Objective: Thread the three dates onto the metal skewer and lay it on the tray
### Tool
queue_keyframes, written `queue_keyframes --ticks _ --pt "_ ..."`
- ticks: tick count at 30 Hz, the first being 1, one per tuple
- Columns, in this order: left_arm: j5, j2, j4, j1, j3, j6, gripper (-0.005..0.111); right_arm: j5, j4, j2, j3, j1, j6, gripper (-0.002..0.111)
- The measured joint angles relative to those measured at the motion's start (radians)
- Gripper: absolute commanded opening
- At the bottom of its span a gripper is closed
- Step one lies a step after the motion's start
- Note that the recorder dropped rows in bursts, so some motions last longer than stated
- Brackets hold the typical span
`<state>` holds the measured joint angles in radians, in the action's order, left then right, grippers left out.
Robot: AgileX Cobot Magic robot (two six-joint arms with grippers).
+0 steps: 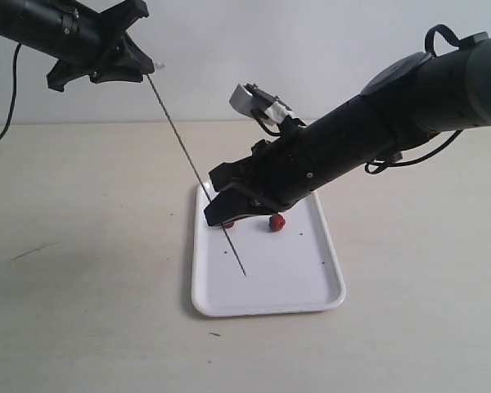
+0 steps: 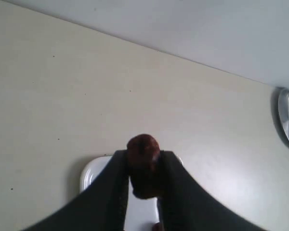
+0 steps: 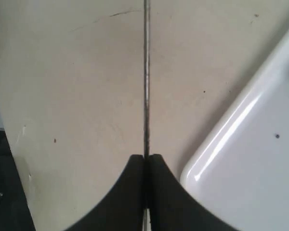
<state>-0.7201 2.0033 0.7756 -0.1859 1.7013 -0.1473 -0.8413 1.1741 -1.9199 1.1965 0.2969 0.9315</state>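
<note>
Your right hand (image 3: 145, 160) is clamped on the metal skewer (image 3: 146, 72), which slants from upper left down to the tray (image 1: 311, 286) at centre; your left hand (image 2: 143, 161) pinches a date (image 2: 142, 147); hold the skewer steady and drive the date's middle straight along it.

A smooth, glossy finish is shown by the white rectangular plastic-looking tray (image 3: 241, 159). The thin grey metal skewer (image 3: 146, 72) is seen shiny and smooth. The dark red-brown date (image 2: 143, 147) is wrinkled, the beige tabletop (image 1: 82, 270) matt.
</note>
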Motion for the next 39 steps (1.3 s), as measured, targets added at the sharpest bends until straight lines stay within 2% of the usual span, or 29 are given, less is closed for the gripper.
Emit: queue_keyframes --ticks 16,24,39 --pt "-0.006 0.000 0.010 0.000 0.000 0.000 0.022 0.016 -0.011 0.000 0.027 0.000 -0.012 0.000" --pt "-0.006 0.000 0.010 0.000 0.000 0.000 0.022 0.006 -0.128 -0.008 0.048 0.004 -0.107 0.000" --pt "-0.004 0.000 -0.002 0.000 0.000 -0.019 0.022 0.004 -0.136 -0.050 0.059 0.004 -0.110 0.000"
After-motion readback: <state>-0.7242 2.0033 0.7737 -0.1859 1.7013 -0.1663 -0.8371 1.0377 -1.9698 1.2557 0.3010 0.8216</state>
